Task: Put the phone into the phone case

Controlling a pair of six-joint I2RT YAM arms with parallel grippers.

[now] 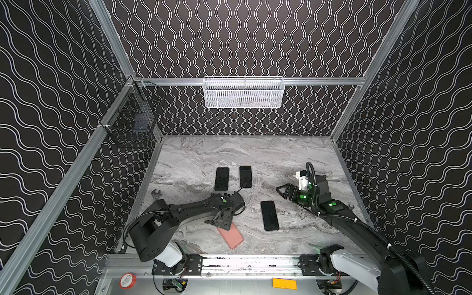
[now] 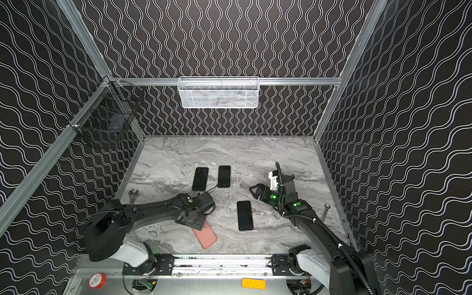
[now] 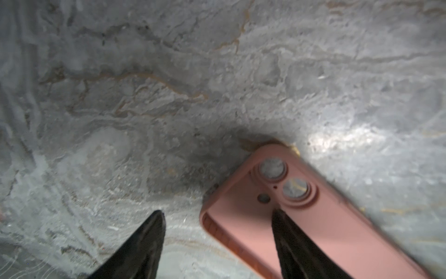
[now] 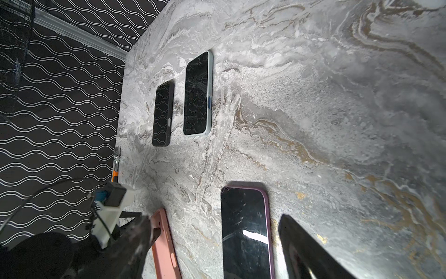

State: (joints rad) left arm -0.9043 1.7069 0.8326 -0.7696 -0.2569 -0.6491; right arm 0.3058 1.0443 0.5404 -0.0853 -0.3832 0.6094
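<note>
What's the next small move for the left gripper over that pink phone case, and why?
Probably close the left gripper on the side wall of the flat pink phone case at its camera end. Its jaws stand open astride that wall, one finger above the case's inside, one above the grey marble tabletop, so a short squeeze should take hold.

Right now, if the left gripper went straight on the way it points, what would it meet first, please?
Probably the pink phone case: the left gripper straddles its edge near the camera cutouts, half over it, half over the marble table.
</note>
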